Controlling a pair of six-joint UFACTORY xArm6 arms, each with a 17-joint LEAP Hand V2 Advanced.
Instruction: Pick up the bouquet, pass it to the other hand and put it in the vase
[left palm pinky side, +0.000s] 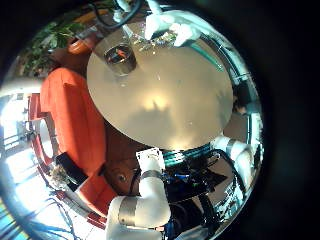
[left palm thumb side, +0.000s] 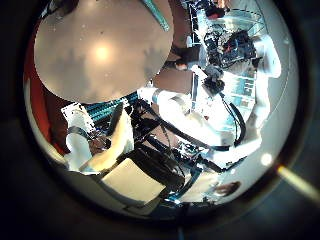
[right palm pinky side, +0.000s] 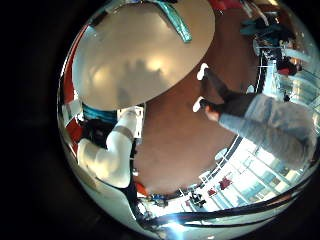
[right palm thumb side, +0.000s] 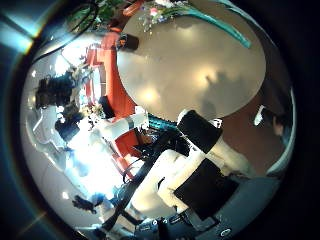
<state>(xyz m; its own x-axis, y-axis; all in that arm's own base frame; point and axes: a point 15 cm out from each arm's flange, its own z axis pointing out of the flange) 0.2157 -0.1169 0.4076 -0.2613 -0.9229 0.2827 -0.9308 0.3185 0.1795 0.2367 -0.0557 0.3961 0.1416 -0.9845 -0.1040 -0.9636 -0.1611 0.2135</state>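
Round tabletop (left palm pinky side: 170, 100) mostly bare, wide open room across the middle, rim partly out of sight in some palm views; bouquet (right palm thumb side: 222, 24) lies flat near the tabletop's edge, stems pointing inward; vase (left palm pinky side: 120, 58) stands upright close beside it; left hand and right hand both well above and apart from the bouquet; can't tell if either is open or closed.
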